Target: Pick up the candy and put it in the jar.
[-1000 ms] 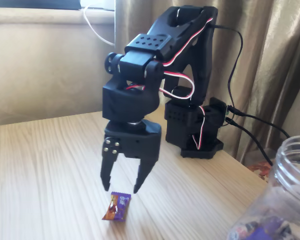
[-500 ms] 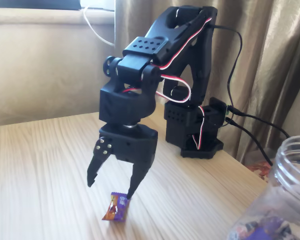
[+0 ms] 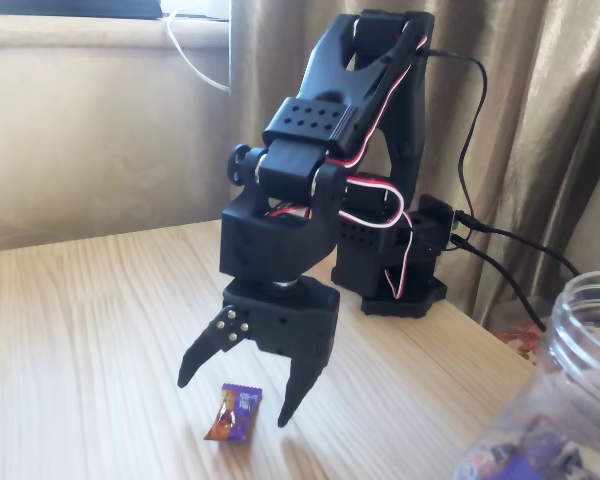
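One candy (image 3: 233,414) lies flat on the wooden table (image 3: 80,330), near the front edge of the fixed view and left of centre. Its wrapper is shiny purple with an orange-brown lower end, and its long axis runs roughly near to far.

The black arm (image 3: 310,150) reaches forward from its base (image 3: 400,260) at the far right of the table and points the gripper (image 3: 235,395) downward. The jaws are spread wide. The left fingertip (image 3: 188,376) sits left of the candy and slightly farther back; the right fingertip (image 3: 287,415) sits just right of the candy, close to the table surface. The candy lies between the two fingers. No finger appears to touch it, though contact at the right tip cannot be ruled out.

The jar (image 3: 570,380) stands at the near right corner, partly cut off by the picture edge, well apart from the candy. It is clear plastic with a threaded open rim. Purple-wrapped sweets show through its wall.

Red and white wires run along the arm.
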Tool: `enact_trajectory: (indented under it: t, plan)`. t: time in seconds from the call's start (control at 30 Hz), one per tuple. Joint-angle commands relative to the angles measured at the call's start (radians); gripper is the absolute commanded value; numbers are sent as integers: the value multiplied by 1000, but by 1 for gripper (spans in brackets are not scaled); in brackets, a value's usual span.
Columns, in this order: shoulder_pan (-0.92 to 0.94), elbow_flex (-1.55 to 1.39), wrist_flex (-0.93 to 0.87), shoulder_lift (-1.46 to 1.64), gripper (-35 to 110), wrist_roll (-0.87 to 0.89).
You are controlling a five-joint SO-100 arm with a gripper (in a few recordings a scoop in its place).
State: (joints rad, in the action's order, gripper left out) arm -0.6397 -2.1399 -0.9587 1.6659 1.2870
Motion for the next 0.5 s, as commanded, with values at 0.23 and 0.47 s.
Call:
enact_trajectory:
  t: [0.23, 0.47]
  plan:
    - [28, 5, 26, -11, 51, -5]
    - [104, -3, 40, -5, 22, -72]
